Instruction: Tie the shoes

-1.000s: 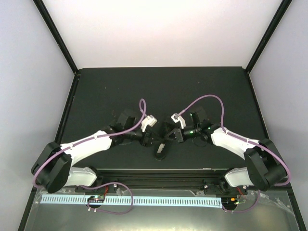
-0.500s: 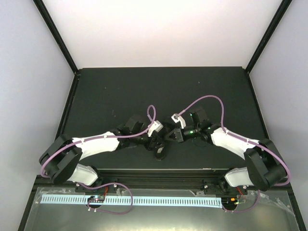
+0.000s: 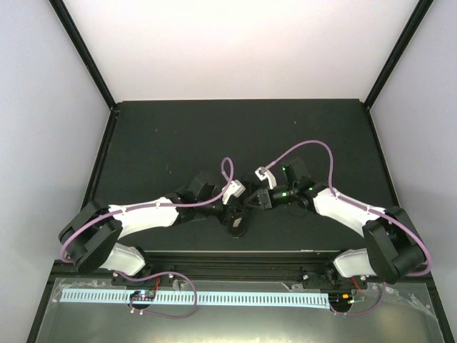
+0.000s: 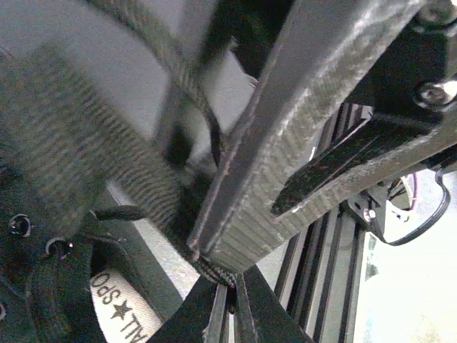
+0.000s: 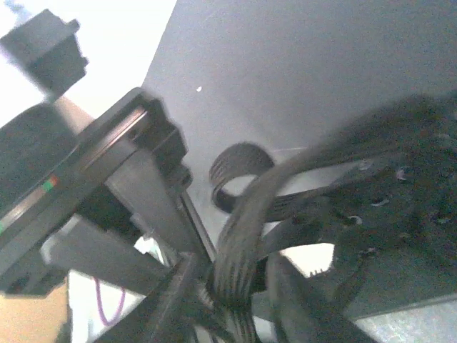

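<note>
A small black shoe [image 3: 236, 224] sits on the dark counter [image 3: 178, 136], close to the near edge and about midway between left and right. Both arms reach inward and meet over it. The left fingers [image 3: 233, 209] are over the shoe's middle, toward its near end. The right fingers [image 3: 251, 202] are just to the right of them and slightly farther back. A purple cable [image 3: 227, 171] loops above the left wrist.

In the left wrist view, the left fingers are fully closed, and a flat woven black lace [image 4: 153, 189] runs down from the upper left into their tips, where it is pinched. The shoe fills the lower left of that view. Two metal eyelets [image 4: 18, 225] show on its dark upper, and beside them a pale inner label [image 4: 121, 311] with part of some printed lettering and a star.

In the right wrist view, the right fingers stand a little apart, and a broad band of lace passes straight between them. The picture is too blurred to tell whether they grip the band or only flank it. Just beyond the fingertips, more lace curls into a small loop [image 5: 239, 175] that appears to lie on the counter. The shoe's laced upper is at the right of that view, blurred, with a few eyelets catching the light.
</note>
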Action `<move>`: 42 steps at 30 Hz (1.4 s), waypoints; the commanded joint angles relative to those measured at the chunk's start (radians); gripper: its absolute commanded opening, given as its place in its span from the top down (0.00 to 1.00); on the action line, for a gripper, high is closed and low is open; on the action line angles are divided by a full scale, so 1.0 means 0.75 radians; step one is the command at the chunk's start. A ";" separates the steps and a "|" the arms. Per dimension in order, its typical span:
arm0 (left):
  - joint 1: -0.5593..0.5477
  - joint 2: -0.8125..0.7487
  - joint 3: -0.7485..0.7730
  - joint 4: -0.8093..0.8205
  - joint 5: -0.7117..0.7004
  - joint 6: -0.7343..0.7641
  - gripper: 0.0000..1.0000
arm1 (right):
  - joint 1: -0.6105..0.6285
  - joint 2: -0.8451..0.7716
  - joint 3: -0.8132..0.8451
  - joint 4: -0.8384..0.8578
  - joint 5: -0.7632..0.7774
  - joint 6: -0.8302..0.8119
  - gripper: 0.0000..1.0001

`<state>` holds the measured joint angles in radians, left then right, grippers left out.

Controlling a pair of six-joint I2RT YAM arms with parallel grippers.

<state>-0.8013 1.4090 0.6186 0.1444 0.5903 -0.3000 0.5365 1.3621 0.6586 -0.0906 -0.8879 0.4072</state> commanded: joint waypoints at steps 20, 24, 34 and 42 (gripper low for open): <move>-0.161 -0.083 -0.066 0.023 -0.074 -0.348 0.98 | -0.065 -0.651 -0.137 -0.385 0.499 0.329 0.08; -0.163 -0.097 -0.068 -0.005 -0.112 -0.362 0.99 | -0.065 -0.640 -0.150 -0.371 0.503 0.312 0.18; 0.093 -0.278 0.251 -0.529 -0.170 -0.198 0.98 | -0.065 -0.585 -0.065 -0.507 0.688 0.189 0.22; 0.186 -0.263 0.260 -0.582 -0.028 -0.172 0.98 | -0.065 -0.578 -0.127 -0.492 0.715 0.175 0.24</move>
<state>-0.6685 1.2068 0.8021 -0.2119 0.5190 -0.4576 0.4923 0.9279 0.5816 -0.4553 -0.3958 0.5606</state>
